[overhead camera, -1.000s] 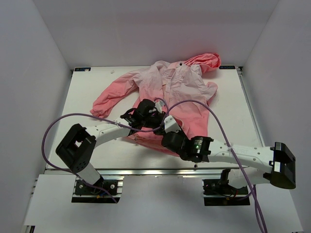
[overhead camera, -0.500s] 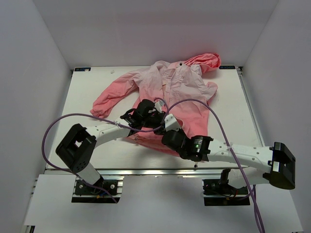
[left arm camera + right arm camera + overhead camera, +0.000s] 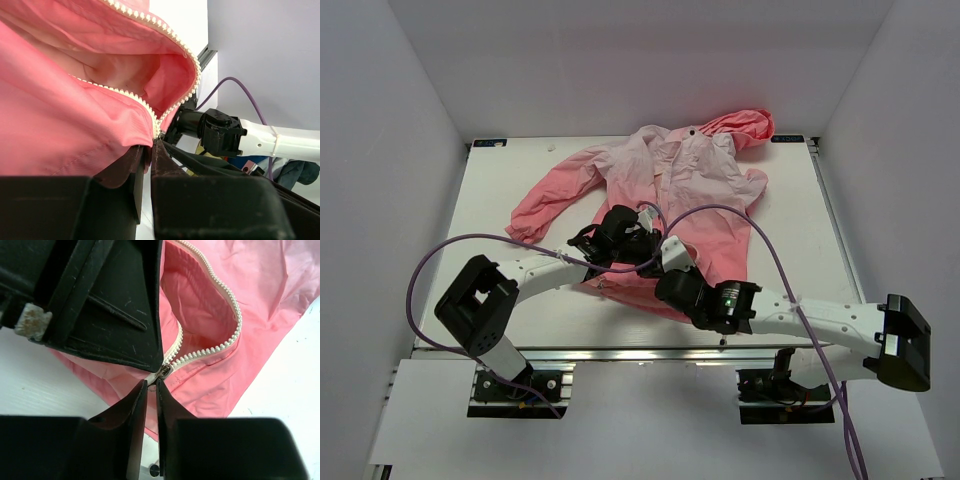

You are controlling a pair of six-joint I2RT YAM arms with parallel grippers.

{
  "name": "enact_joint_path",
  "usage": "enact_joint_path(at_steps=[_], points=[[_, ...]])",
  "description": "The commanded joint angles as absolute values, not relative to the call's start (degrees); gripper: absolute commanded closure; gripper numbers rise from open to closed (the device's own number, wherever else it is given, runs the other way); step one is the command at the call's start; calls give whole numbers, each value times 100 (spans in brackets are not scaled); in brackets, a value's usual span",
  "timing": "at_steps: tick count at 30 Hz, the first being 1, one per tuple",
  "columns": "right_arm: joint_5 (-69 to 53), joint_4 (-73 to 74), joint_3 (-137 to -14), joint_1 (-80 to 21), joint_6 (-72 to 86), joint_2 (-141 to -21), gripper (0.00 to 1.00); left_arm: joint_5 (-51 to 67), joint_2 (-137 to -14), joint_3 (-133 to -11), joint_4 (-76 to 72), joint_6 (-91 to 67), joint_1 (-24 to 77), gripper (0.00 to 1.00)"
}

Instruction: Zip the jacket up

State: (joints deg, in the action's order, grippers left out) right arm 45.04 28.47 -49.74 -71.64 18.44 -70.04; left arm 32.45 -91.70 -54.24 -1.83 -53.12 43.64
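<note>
My right tool [image 3: 151,385]: clenched to a narrow slit. The zipper pull [image 3: 163,371] sits right at its tips, so I judge I am pinching the tab, though the tab itself is mostly hidden.
My left tool [image 3: 148,150]: clenched on a fold of pink hem cloth, just below the foot of the zipper.
Spacing of my tools: nearly touching, both at the bottom of the front opening.
Zipper teeth [image 3: 220,347]: white, joined only at the very bottom. Above the pull the two rows gape apart in a loop.
Jacket [image 3: 670,180]: spread on the tabletop [image 3: 510,170], hood toward the far edge, hem toward my bases, one sleeve trailing off to the left.
How it handles: thin, light and limp, probably slick. I expect it to bunch and ride along with the pull unless the hem is kept taut.
Where to hold: the small pull tab for drawing, and the hem beside the zipper's foot as the anchor.
Risk: loose lining may snag in the pull, or the tab may slip from my tips.
</note>
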Motion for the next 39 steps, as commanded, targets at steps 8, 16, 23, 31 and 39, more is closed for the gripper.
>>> enact_joint_path(at_steps=[8,16,23,31,39], points=[[4720,2742,-4931,-7137,1784,-6636,90,3410,-8947,-5528,-97,-5195,4386,100],[4711,2707,-4904,-7128,1732,-6820,93,3436,-8921,-5572,-88,-5098,4386,100],[4544,2646,-4860,-7093,1722,-6961,88,3489,-8912,-5555,-105,-5089,4386,100],[4491,2435,-4781,-7014,1679,-6952,87,3507,-8903,-5581,-97,-5054,4386,100],[4763,2303,-4755,-6855,1669,-6926,100,3648,-8965,-5651,156,-4984,4386,100]])
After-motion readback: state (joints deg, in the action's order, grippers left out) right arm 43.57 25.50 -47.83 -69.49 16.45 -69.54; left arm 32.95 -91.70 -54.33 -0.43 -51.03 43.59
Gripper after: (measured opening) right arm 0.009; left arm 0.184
